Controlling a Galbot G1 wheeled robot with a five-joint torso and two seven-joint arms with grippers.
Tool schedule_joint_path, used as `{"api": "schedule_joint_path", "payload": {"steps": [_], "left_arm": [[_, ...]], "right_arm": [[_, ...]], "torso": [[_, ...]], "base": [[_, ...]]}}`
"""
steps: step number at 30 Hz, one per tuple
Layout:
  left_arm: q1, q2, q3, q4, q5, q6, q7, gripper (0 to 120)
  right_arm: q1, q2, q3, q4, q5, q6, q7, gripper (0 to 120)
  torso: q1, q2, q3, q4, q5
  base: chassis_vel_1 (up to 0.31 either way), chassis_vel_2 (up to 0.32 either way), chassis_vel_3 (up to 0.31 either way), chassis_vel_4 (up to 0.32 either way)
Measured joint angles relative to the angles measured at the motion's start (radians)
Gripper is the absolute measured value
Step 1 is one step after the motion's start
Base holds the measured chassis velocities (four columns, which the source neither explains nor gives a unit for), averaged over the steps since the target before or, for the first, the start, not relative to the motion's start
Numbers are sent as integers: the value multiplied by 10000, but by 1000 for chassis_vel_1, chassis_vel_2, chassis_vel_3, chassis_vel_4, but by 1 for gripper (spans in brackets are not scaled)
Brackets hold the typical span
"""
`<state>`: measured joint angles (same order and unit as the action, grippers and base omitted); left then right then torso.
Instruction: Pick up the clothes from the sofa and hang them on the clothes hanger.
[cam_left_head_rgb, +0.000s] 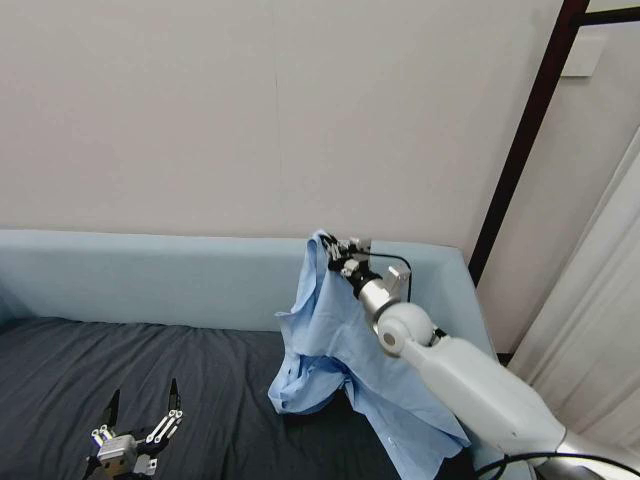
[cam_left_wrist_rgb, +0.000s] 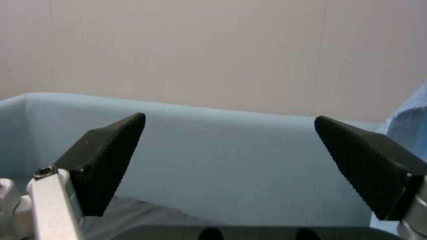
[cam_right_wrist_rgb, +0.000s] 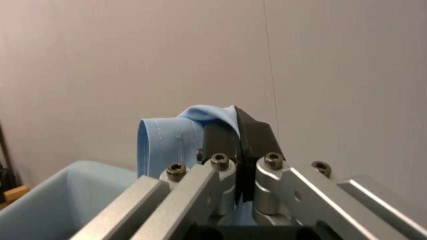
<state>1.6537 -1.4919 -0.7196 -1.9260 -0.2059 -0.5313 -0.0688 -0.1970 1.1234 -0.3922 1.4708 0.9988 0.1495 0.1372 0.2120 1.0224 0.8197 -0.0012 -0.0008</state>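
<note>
Lower left, the left tool is held wide open and empty over the sofa. Centre frame, the blue shirt is pinched at the collar by the right tool, hem on the seat; it's probably best lifted higher before swinging.

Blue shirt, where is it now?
Head view, right of centre: the blue shirt hangs from the right end effector before the sofa backrest, hem on the seat.
</note>
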Motion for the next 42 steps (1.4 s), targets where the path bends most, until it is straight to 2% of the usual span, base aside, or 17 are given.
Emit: {"api": "schedule_joint_path", "payload": {"steps": [12, 26, 28, 31, 33, 34, 35, 36, 37, 39, 41, 42], "left_arm": [[-98, 112, -95, 98, -197, -8, -1, 100], [-168, 75, 4, 168, -185, -37, 0, 100], [-161, 56, 27, 163, -175, -52, 5, 100], [-139, 41, 62, 153, -164, -108, 2, 100], [-139, 41, 63, 154, -164, -116, 1, 100], [-140, 53, 67, 157, -159, -129, 3, 100], [-149, 58, 72, 164, -156, -137, 5, 100], [-161, 62, 89, 180, -154, -138, 4, 100], [-161, 62, 89, 180, -154, -138, 4, 100], [-190, 57, 146, 200, -129, -138, 5, 100], [-226, 41, 223, 226, -78, -129, 11, 100], [-226, 41, 223, 226, -78, -129, 11, 100]], "right_arm": [[2174, 693, 260, -741, 622, -27, 510, 0], [3225, 606, 952, 848, 1662, -226, 2053, 0], [2967, 439, 931, 1057, 1681, -274, 2236, 0], [1498, -264, 767, 1889, 1452, -514, 2747, 0], [1253, -373, 757, 2000, 1372, -551, 2796, 0], [279, -802, 735, 2370, 989, -672, 2949, 0], [-463, -1127, 806, 2625, 613, -751, 3022, 0], [-1693, -1562, 987, 2907, 179, -950, 3168, 0], [-1693, -1562, 987, 2907, 179, -950, 3168, 0], [-3153, -1994, 1351, 3212, -209, -1213, 3292, 0], [-4508, -2331, 1892, 3513, -594, -1375, 3355, 0], [-4508, -2331, 1892, 3513, -594, -1375, 3355, 0]], "torso": [[1, 0, 0, 0, -3], [0, 0, -3, 2, -3], [0, 0, -3, 1, -2], [0, 0, -1, 0, 3], [0, -1, -1, 1, 4], [0, -1, 0, -6, 10], [1, -1, -1, 4, 1], [-2, 0, -3, -5, 2], [-2, 0, -3, -5, 2], [-1, -3, 1, -5, 14], [-3, 0, -4, -6, -1], [-3, 0, -4, -6, -1]], "base": [[0, 0, 0, 0], [0, 0, 0, 0], [0, 0, 0, 0], [0, 0, 0, 0], [0, 0, 0, 0], [0, 0, 0, 0], [0, 0, 0, 0], [0, 0, 0, 0], [0, 0, 0, 0], [0, 0, 0, 0], [0, 0, 0, 0], [0, 0, 0, 0]]}}
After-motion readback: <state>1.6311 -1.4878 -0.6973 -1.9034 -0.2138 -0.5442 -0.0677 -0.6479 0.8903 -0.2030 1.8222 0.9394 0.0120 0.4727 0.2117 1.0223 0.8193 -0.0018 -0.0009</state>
